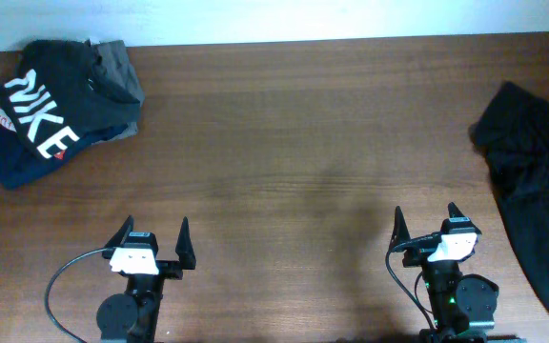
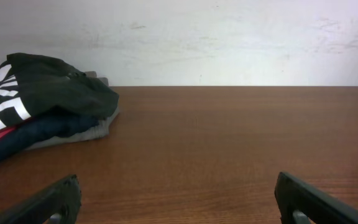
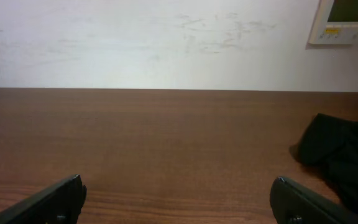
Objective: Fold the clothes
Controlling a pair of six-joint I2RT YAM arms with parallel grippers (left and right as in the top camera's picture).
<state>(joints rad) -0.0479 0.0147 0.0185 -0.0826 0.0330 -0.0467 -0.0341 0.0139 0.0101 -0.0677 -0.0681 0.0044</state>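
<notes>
The black T-shirt lies crumpled at the table's right edge, partly running out of the overhead view. It also shows at the right of the right wrist view; no white mark shows. My left gripper is open and empty near the front edge at the left; its fingers frame bare wood in the left wrist view. My right gripper is open and empty near the front edge, left of the T-shirt and apart from it; in the right wrist view it holds nothing.
A pile of folded garments sits at the back left: a dark one with white NIKE lettering on top, grey fabric under it, also in the left wrist view. A white wall with a wall panel stands behind the wooden table.
</notes>
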